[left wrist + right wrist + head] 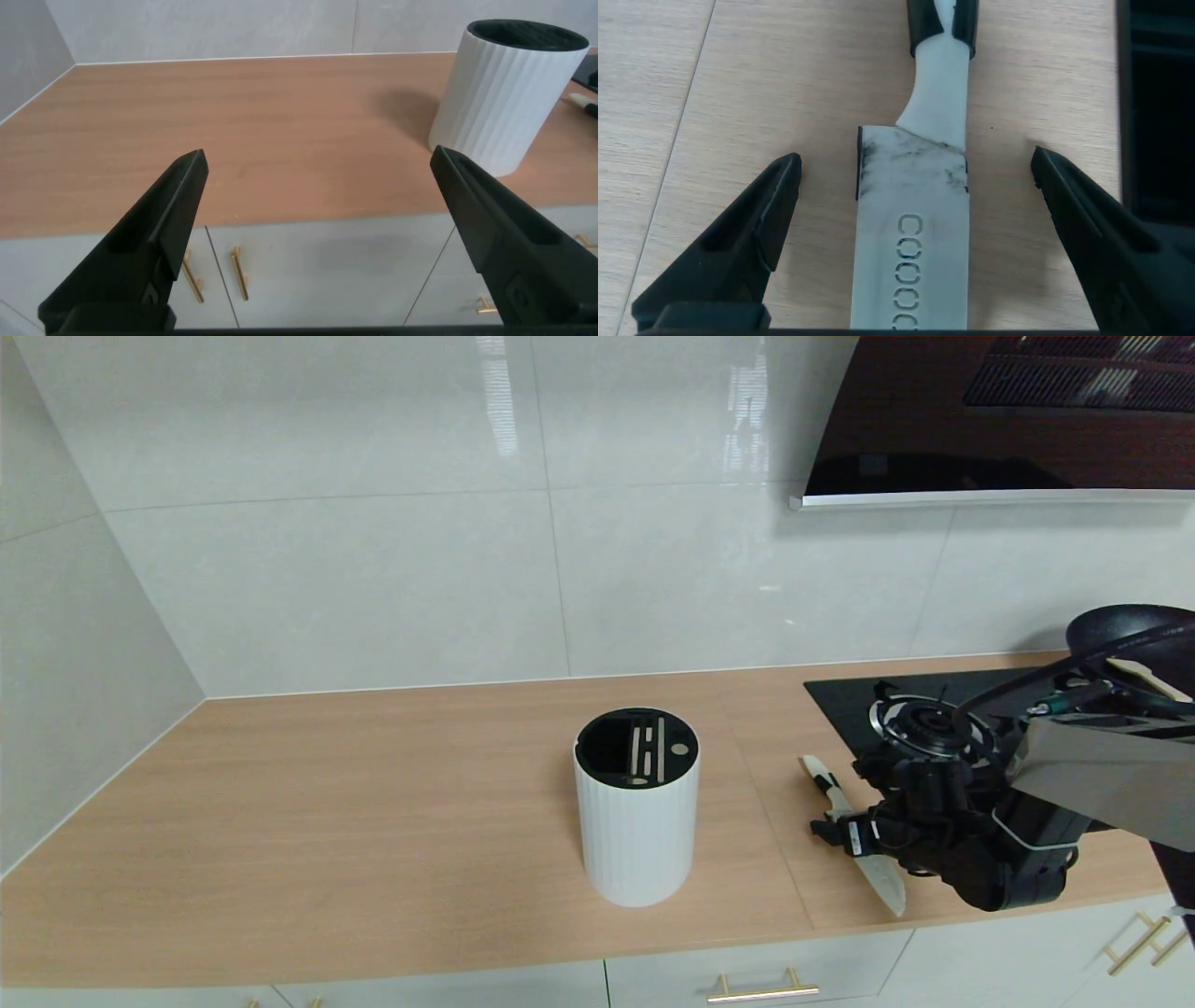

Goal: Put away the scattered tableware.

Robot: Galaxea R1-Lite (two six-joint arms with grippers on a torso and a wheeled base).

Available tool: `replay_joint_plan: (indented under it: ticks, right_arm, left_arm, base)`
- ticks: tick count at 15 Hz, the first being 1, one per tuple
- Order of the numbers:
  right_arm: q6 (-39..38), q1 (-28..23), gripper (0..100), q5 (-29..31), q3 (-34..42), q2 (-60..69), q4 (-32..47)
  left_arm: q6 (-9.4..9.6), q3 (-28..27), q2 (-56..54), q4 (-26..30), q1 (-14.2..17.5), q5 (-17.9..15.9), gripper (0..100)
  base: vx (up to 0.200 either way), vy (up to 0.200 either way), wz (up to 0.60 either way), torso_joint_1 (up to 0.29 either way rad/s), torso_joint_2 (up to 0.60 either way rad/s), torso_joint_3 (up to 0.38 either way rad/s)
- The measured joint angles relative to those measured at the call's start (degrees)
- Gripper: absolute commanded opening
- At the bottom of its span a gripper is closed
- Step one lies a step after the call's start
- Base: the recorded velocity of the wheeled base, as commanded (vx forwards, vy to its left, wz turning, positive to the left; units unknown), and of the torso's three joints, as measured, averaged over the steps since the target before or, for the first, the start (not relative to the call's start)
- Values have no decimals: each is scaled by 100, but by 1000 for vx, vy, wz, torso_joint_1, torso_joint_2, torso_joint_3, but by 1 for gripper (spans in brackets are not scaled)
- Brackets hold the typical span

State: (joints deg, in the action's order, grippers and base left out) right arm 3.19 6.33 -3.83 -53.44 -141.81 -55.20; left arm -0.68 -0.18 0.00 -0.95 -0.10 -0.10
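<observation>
A white knife (pixel 885 882) with a black-and-white handle lies flat on the wooden countertop (pixel 373 803), right of a white ribbed cylindrical holder (pixel 638 831) with a black slotted top. My right gripper (pixel 845 800) hangs low over the knife, open. In the right wrist view its fingers (pixel 738 243) stand on either side of the blade (pixel 910 215), apart from it, with the right gripper (pixel 915 159) centred near where blade meets handle. My left gripper (pixel 318 159) is open and empty off the counter's front edge, with the holder (pixel 509 89) beyond it to one side.
A black hob (pixel 845 705) with a gas burner (pixel 924 721) sits just behind the knife. A black pan (pixel 1130 625) stands at the far right, under a dark range hood (pixel 990 420). Tiled walls close the back and left. The counter left of the holder is bare wood.
</observation>
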Motion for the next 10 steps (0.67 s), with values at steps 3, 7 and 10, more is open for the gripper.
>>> replay_joint_plan:
  ticks: [3,7,10]
  right_arm:
    - [4,-2,0,2,-16,-44,-12]
    - [4,-2,0,-7,-17,-74,-11]
    - [0,0,0,-7,-20,-80,-4]
  left_arm:
    - [0,0,0,0,0,0,100]
    - [2,0,0,0,2,0,100]
    - [0,0,0,0,0,10,100]
  base:
    - [0,0,0,0,0,0]
    - [0,0,0,0,0,0]
    - [0,0,0,0,0,0]
